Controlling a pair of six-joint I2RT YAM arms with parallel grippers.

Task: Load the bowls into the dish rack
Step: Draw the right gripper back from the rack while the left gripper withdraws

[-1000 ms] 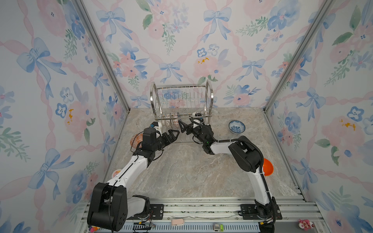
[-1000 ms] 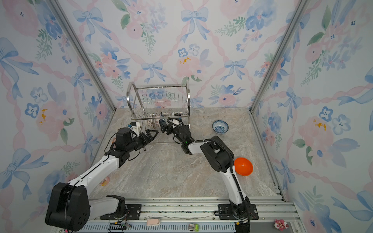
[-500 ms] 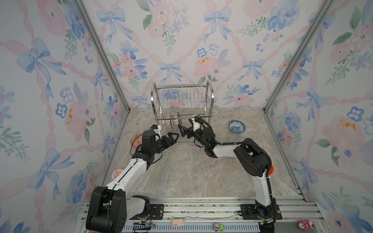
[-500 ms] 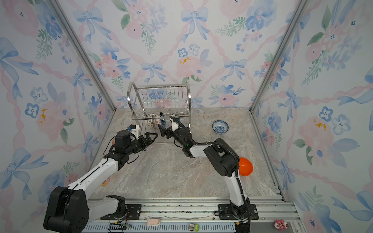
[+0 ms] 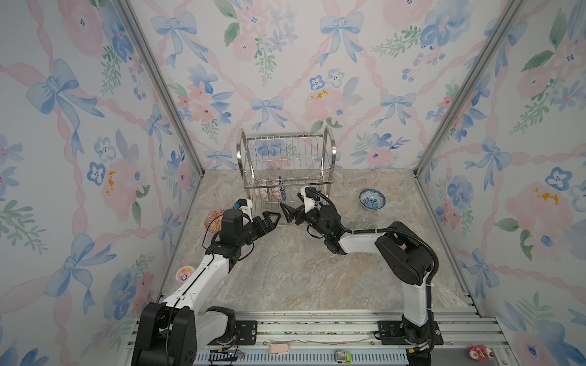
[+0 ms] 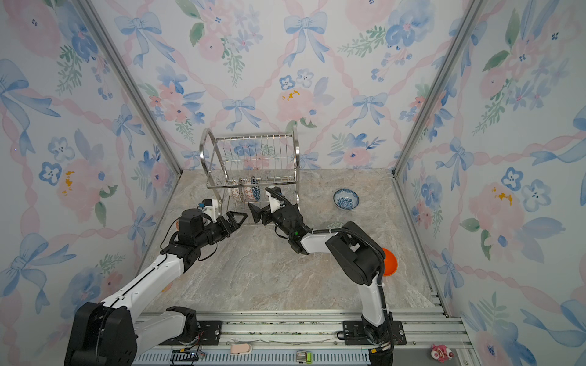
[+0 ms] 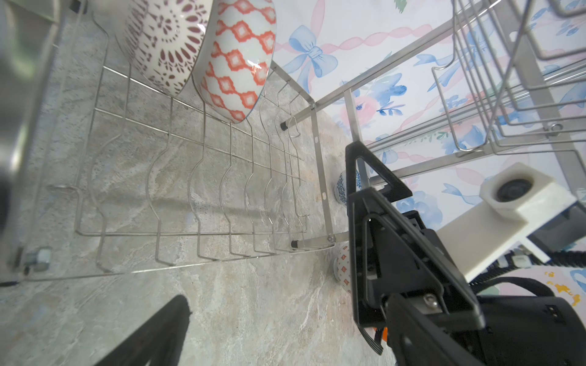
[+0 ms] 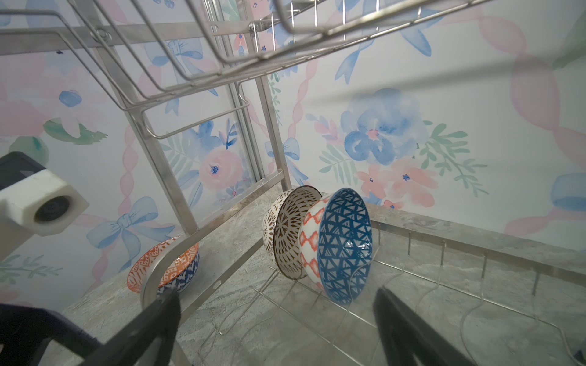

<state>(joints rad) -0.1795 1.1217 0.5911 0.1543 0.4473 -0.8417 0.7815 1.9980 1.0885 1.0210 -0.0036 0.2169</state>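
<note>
Two bowls stood on edge in the lower tier of the dish rack (image 5: 285, 137), centre of both top views: a brown lattice bowl (image 8: 291, 234) and a bowl with orange-red diamonds outside (image 8: 309, 241) and blue triangles inside (image 8: 344, 244), leaning together. We saw the left jaws and the right jaws both spread wide with nothing in them, tips pretty much nose to nose just below the rack in frame. On the bench (image 5: 285, 279), a blue-white bowl (image 5: 372, 199) sat right of the rack, an orange patterned bowl (image 5: 212, 221) sat left of it, and a plain orange bowl (image 6: 389, 261) sat lower right in a top view.
</note>
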